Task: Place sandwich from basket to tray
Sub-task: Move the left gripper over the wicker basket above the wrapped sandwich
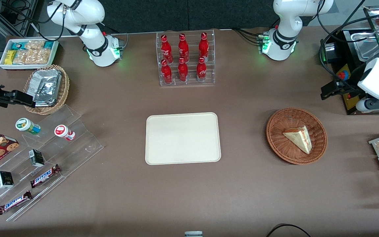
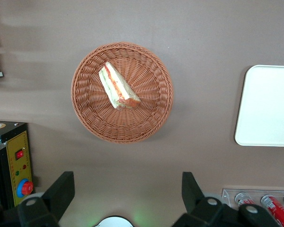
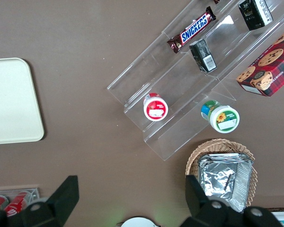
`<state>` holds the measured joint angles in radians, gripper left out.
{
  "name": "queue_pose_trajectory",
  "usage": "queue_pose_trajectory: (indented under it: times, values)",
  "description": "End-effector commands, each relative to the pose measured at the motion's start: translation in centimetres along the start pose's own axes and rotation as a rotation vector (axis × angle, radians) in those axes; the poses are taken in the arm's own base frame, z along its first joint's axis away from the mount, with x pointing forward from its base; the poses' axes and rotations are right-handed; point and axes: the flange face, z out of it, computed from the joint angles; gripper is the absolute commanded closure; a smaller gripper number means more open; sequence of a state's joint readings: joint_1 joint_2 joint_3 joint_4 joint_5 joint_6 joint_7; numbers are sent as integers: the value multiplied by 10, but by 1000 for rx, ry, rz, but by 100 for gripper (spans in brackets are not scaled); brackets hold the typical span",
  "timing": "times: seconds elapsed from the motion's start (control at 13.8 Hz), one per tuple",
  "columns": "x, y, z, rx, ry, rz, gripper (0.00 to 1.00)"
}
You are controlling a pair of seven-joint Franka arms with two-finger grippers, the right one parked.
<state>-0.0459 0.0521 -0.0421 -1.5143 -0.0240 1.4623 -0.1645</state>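
Even, soft overhead light, faint shadows, sharp focus; end effector (image 2: 125,198) fingers slightly blurred.

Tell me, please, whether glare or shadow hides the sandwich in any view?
Front view: even light, the sandwich reads clearly in the basket, only soft shadow under the rim. Left wrist view: sandwich sharp; the open gripper high above the table, its fingers dark. Right wrist view: no sandwich; foil packets glint.

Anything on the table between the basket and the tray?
No: bare brown tabletop separates the basket from the tray, clear in the front view. The end effector hovers open above.
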Motion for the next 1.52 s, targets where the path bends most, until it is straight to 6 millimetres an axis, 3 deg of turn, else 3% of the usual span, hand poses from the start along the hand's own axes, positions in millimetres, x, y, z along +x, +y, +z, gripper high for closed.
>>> queue_pose_trajectory:
  times: [0.0,0.29,0.51,0.87,1.02,1.23,1.45]
  values:
    - [-1,-1,-7,9,-6,14,0]
    - [6,-2,4,19,-25,-5,0]
    - [19,-4,31,29,-62,-145,0]
    - [33,-37,91,25,-58,-251,0]
    - [37,-40,115,27,-46,-315,0]
    - [38,-44,167,21,-19,-435,0]
    - [28,-47,205,28,15,-521,0]
